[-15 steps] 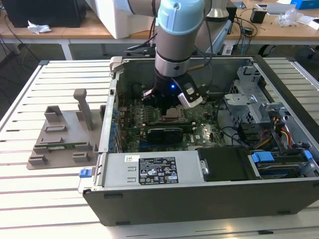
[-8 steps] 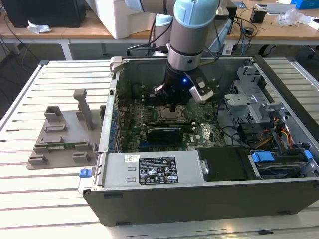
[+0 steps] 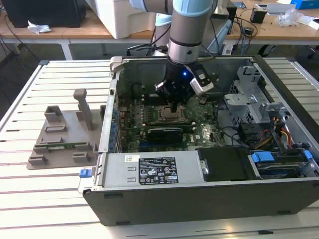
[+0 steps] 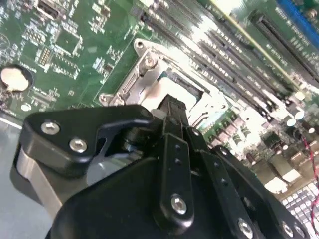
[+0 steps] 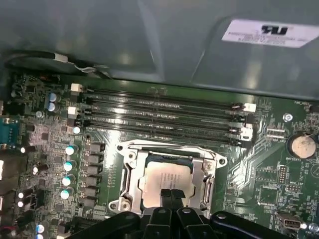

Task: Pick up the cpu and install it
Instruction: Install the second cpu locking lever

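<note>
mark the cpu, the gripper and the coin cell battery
cpu [image 5: 164, 179], first wrist view, bare silver top.
gripper [image 5: 172, 195], first wrist view, between its fingertips, over the cpu.
coin cell battery [image 5: 302, 146], first wrist view, centre of its round face.

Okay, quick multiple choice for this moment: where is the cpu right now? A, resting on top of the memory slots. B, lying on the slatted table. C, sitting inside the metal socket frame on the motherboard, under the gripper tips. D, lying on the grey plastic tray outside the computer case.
C: in the first wrist view the cpu lies inside the metal socket frame on the motherboard, with the gripper tips together directly over its silver top.
</note>
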`<state>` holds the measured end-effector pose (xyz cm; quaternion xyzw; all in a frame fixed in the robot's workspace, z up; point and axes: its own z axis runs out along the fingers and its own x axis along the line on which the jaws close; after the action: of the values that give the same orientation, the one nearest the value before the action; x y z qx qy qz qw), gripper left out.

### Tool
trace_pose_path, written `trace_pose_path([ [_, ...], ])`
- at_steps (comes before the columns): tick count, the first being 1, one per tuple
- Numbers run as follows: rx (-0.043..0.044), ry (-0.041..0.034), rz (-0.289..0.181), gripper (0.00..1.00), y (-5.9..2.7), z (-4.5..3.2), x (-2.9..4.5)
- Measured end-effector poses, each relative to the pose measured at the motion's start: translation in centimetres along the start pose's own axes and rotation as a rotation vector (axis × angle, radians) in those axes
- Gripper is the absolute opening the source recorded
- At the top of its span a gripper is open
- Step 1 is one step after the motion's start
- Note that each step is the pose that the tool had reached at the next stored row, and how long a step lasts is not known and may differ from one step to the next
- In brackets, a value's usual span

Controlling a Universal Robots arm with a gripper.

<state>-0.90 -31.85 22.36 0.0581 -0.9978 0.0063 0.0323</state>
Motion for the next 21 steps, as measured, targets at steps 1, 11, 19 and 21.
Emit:
trace_pose_path([
  [1,0.0001,-0.0003,0.0,0.11,0.02,-0.78,0.04],
  [11,0.0024,-0.0002,0.0,0.11,0.01,-5.45,0.35],
  [19,0.0023,-0.0001,0.0,0.11,0.01,-5.52,0.35],
  [21,0.0023,-0.0001,0.0,0.11,0.01,-5.52,0.35],
])
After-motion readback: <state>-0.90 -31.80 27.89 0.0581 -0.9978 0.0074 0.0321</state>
